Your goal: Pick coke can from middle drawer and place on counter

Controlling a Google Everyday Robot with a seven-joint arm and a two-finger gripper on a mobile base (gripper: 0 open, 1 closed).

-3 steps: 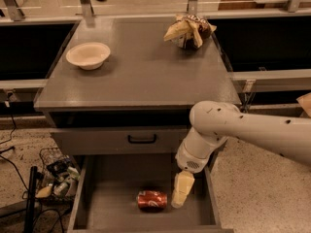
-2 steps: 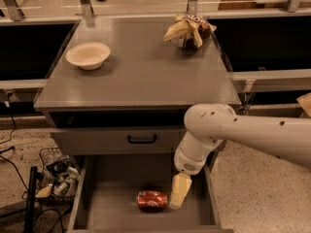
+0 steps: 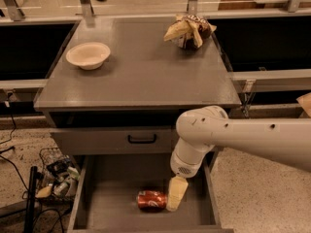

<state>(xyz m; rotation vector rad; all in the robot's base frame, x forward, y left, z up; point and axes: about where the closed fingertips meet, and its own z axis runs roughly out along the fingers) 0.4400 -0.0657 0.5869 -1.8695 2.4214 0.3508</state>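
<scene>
My claw (image 3: 176,197) is down inside the open middle drawer (image 3: 112,198), right of centre, pointing down toward the drawer floor. Claw state: cannot tell whether it is apart or together, only one cream-coloured part of it shows from this angle. That cream part sits just beside the right end of the coke can (image 3: 151,199), looks like touching or nearly so; can't confirm a grasp. Coke can lies on its side on the grey drawer floor, long axis left to right, roughly mid-drawer toward the front, not lifted. My arm (image 3: 243,140) comes in from the right edge, white, bends at a rounded joint in front of the cabinet and drops to the claw. Above the open drawer is a closed drawer front with a black handle (image 3: 142,139). Table (image 3: 141,81) on top of the cabinet carries a pale bowl (image 3: 88,55) at the left and a brown-and-yellow snack bag (image 3: 189,30) at the back right, well apart from each other. On the floor left of the cabinet there's a wire basket (image 3: 56,176) with clutter in it.
</scene>
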